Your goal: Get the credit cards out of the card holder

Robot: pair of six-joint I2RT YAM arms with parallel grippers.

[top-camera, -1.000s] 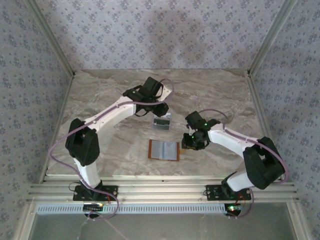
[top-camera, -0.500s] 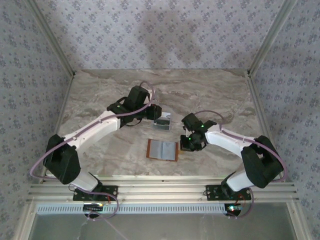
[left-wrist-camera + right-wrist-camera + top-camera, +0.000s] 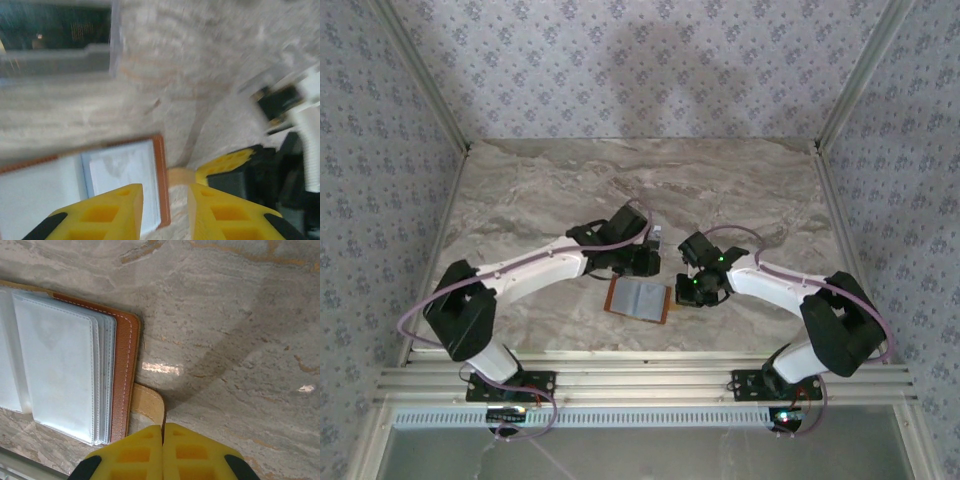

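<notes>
Finding right gripper [image 3: 162, 432] fully closed, tips at the side tab [image 3: 149, 405] of the card holder [image 3: 122, 360]; hold on tab not confirmable. Left gripper [image 3: 165, 200] partly open, empty, over holder's edge. From left wrist: dark credit card [image 3: 55, 22] beyond, in a clear plastic box. From above: holder open between both grippers.

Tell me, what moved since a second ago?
The left arm swung back toward the near edge, so the left fingers now sit open at the far edge of the card holder. The right fingers closed up by its tab, and the card holder turned a little. It lies open as before.
</notes>
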